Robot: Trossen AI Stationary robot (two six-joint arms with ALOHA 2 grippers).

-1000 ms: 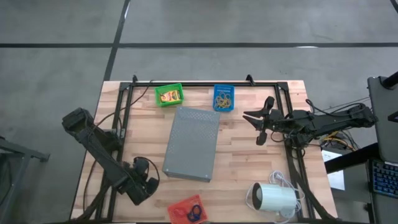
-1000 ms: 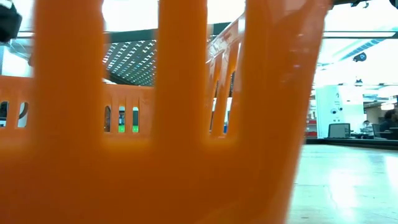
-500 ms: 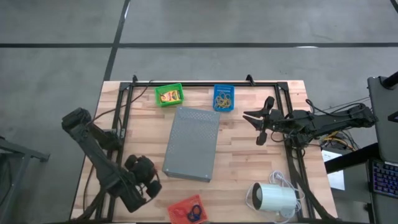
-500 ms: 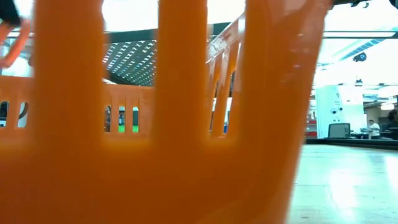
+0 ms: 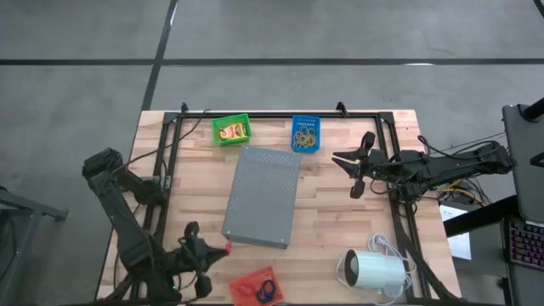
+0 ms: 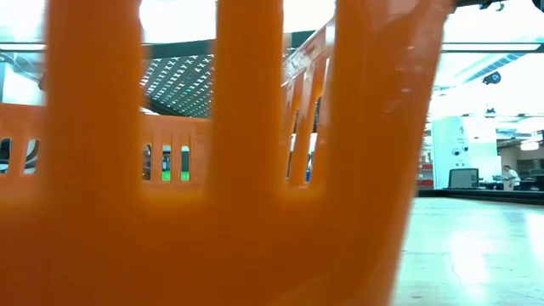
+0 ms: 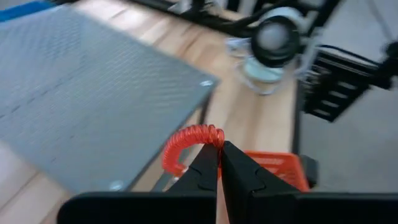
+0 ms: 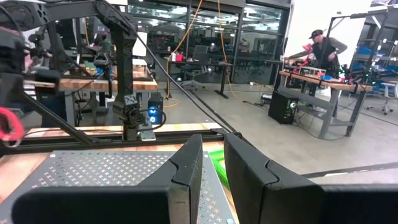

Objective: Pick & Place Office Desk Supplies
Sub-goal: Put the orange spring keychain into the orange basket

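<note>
My left gripper (image 5: 214, 252) hangs above the table's near left part, shut on a red coiled rubber ring (image 7: 186, 144), beside the grey slab's near corner. In front of it near the table's front edge stands an orange basket (image 5: 248, 280) holding red and blue rings (image 5: 265, 289). At the far edge, a green bin (image 5: 231, 129) holds yellow crayon boxes and a blue bin (image 5: 306, 133) holds tan rubber bands. My right gripper (image 8: 213, 162) waits level at the right, slightly open and empty. My left gripper pinches one end of the red ring's coil (image 7: 211, 135) between its two fingertips (image 7: 205, 163). The fingers slant downward to the right. The ring curls out to one side of the tips, lifted clear of the table.
The big grey perforated slab (image 5: 262, 195) lies in the table's middle. A white cylinder with a cord (image 5: 374, 270) lies near the front right. The orange basket's wall (image 6: 246, 170) fills most of the low view. A black frame (image 5: 280, 112) runs along the table's far edge.
My left gripper has risen with the red ring, rolled about its own axis and swung toward the table's near edge and the orange basket. It has stayed shut on the ring. The ring is lifted clear of the table.
</note>
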